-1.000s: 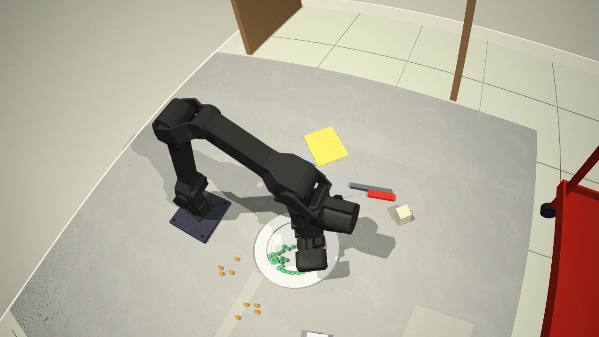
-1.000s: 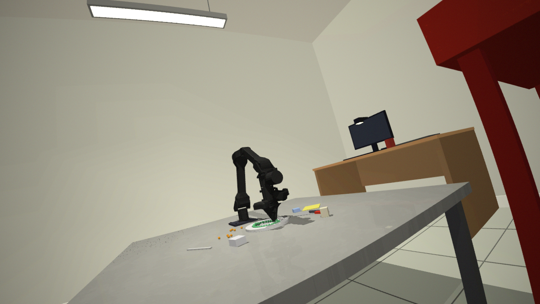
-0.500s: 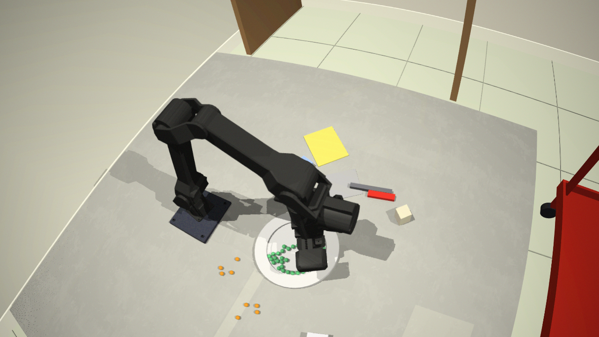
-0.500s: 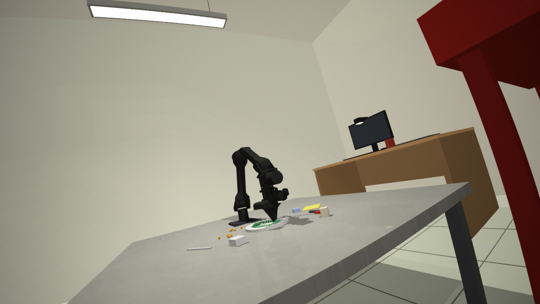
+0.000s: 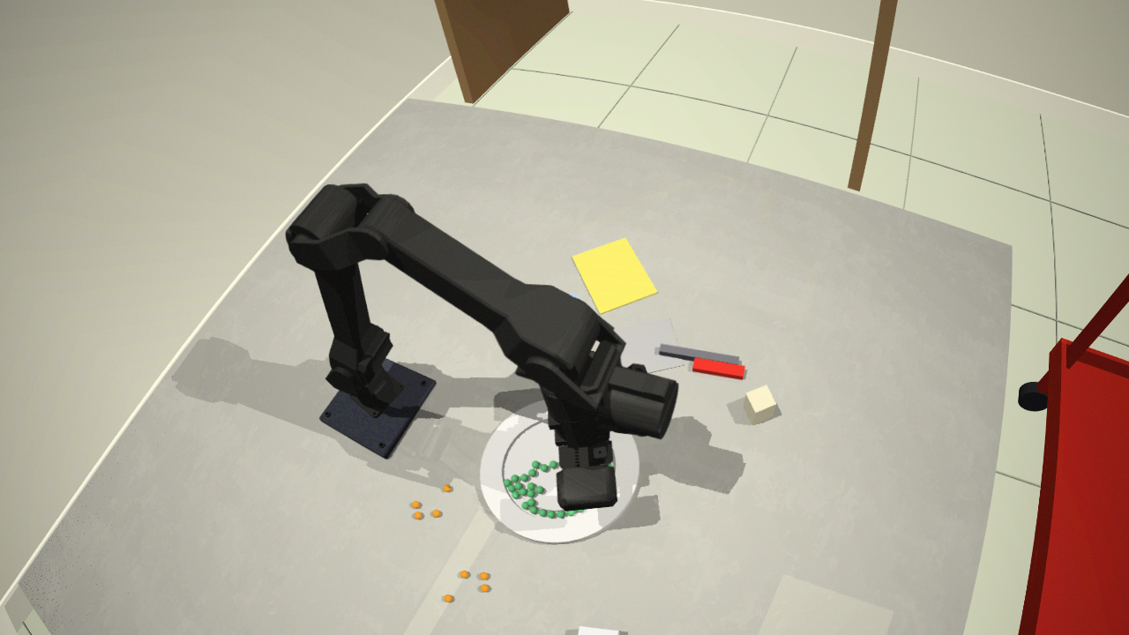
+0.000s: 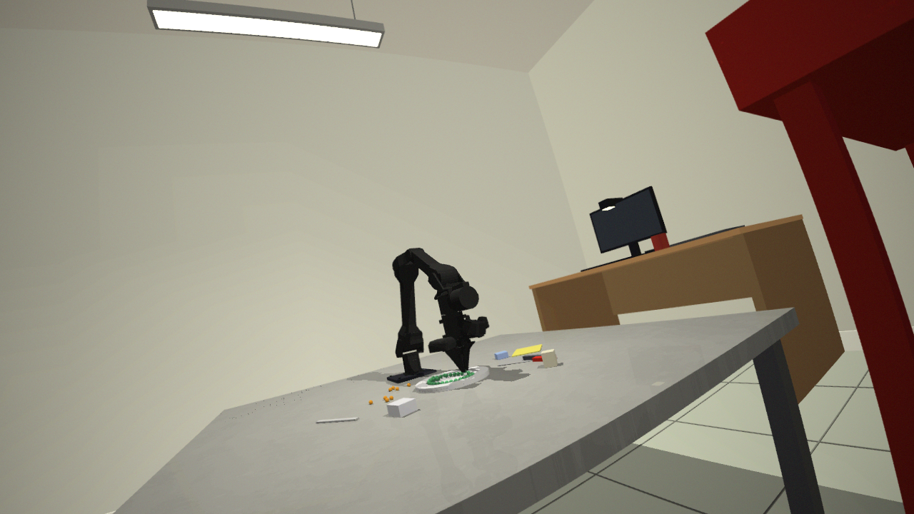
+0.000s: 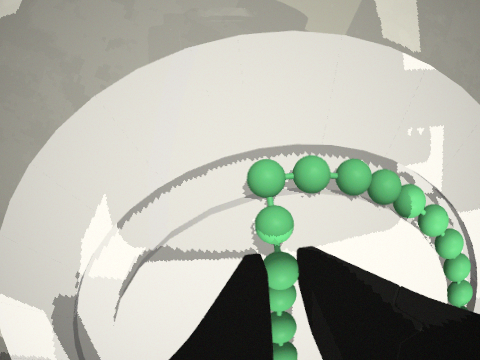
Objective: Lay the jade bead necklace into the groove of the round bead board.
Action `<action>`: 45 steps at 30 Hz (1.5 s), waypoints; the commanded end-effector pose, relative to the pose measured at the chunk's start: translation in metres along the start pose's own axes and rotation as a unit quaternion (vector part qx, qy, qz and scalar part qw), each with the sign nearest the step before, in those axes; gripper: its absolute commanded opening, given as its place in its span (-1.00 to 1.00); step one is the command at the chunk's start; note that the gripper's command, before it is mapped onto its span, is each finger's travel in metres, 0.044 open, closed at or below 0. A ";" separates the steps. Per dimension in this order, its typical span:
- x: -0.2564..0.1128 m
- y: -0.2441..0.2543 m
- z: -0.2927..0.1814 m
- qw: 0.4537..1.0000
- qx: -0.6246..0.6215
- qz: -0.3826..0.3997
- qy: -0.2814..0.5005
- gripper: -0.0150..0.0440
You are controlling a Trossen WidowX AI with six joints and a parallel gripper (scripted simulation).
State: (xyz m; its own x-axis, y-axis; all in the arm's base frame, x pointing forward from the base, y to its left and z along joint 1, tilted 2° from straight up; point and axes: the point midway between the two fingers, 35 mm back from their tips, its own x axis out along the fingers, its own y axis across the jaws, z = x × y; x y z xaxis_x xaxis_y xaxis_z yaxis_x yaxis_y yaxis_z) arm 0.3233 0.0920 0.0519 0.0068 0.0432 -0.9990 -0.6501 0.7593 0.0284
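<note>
The green jade necklace (image 5: 539, 489) (image 6: 440, 380) (image 7: 311, 174) lies on the white round bead board (image 5: 552, 531) (image 7: 240, 90). In the wrist view, beads follow the groove at the right, then turn sharply at the top. From there a straight run cuts inward across the raised centre, and the groove at the left shows no beads. In the top view, several beads bunch at the board's left side. My gripper (image 6: 464, 370) (image 7: 279, 266) is low over the board, shut on a bead of the inward run. In the top view the gripper body hides the fingertips and nearby beads.
Loose orange beads (image 5: 436, 513) (image 6: 385, 398) lie left of and in front of the board. A yellow pad (image 5: 614, 274), a grey bar (image 5: 699, 354), a red block (image 5: 718, 369) and a cream cube (image 5: 759, 404) lie beyond it. A white block (image 6: 402, 407) and a thin stick (image 6: 337, 420) lie nearer the exterior camera.
</note>
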 end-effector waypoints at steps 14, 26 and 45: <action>0.000 0.024 0.017 1.000 -0.002 0.001 0.000 -0.49; 0.004 0.024 0.017 1.000 -0.005 0.000 -0.002 -0.22; -0.001 0.024 0.017 1.000 -0.002 0.001 0.000 1.00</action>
State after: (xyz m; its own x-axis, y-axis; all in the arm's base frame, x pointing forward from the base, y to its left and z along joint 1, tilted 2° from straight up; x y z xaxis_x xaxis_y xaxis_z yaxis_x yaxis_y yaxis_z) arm 0.3210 0.1213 0.0527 0.0061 0.0453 -0.9990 -0.6579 0.7525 0.0301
